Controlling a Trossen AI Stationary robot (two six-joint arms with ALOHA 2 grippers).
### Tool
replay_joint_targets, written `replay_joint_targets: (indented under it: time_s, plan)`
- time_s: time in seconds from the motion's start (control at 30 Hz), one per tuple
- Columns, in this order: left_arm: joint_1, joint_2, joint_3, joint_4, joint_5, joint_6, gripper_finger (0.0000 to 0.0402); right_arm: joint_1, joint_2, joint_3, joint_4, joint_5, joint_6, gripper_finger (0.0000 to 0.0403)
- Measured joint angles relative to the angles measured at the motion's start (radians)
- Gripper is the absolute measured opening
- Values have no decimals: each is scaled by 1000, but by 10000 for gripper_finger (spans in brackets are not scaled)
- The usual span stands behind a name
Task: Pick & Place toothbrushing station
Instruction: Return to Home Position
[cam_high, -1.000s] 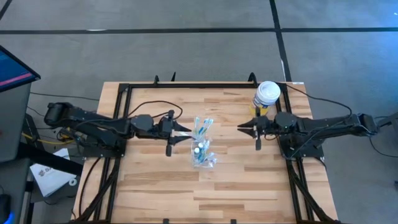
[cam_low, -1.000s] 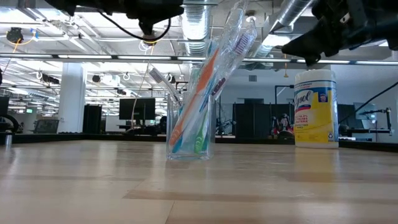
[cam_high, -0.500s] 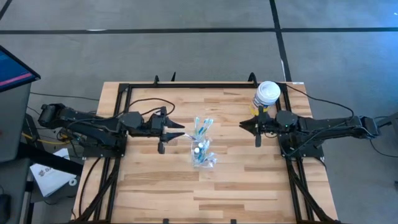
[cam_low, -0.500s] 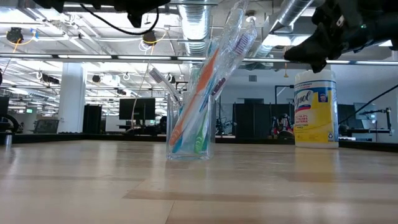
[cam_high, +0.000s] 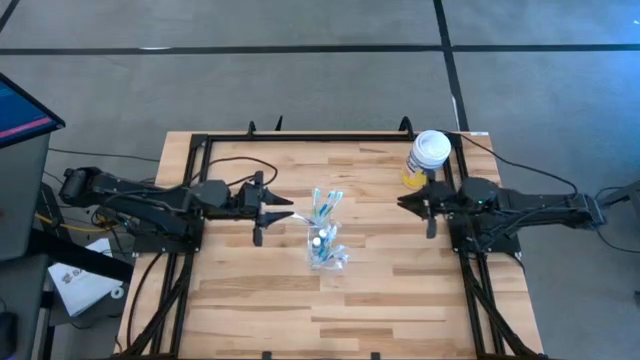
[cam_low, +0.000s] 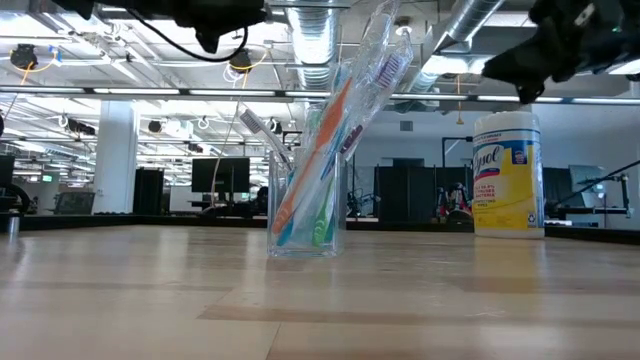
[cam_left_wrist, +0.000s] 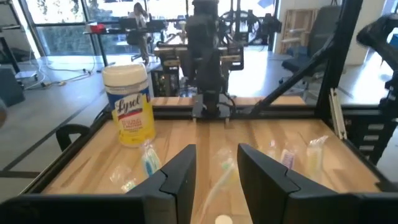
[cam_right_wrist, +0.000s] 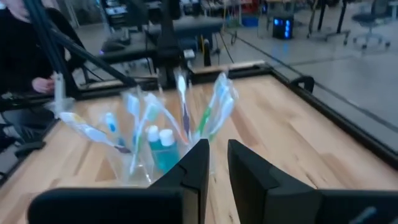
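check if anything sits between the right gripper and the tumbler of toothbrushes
Nothing visible does. Only bare table lies between the right gripper and the tumbler; the yellow container stands off that line.

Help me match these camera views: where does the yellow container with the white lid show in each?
High view: yellow container at the table's far edge, right of the middle.
Low view: the container stands upright, right of centre.
Left wrist view: the container stands near the table's edge.
Right wrist view: not in it.
Shared landmark: the tumbler of toothbrushes, mid-table.
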Motion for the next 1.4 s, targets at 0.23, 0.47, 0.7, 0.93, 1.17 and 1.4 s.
replay_joint_targets:
  time_s: [0.23,0.47,0.7,0.93,1.17,1.4]
  plan:
    - [-5,-73,-4,-41,-9,-36,111,38,-214,-1,-105,3,-21,51]
    - [2,-247,-137,-40,-53,-75,111,50,-382,-87,-83,6,-32,51]
    - [-10,-509,-274,-30,-54,-89,111,23,-377,-93,-52,7,-28,51]
    - [-9,-721,-380,-29,-54,-94,111,14,-376,-87,-38,6,-16,51]
    - [-9,-807,-426,-32,-53,-77,111,13,-382,-89,-45,7,2,51]
    - [-8,-811,-480,-29,-60,-73,111,13,-382,-89,-33,6,2,51]
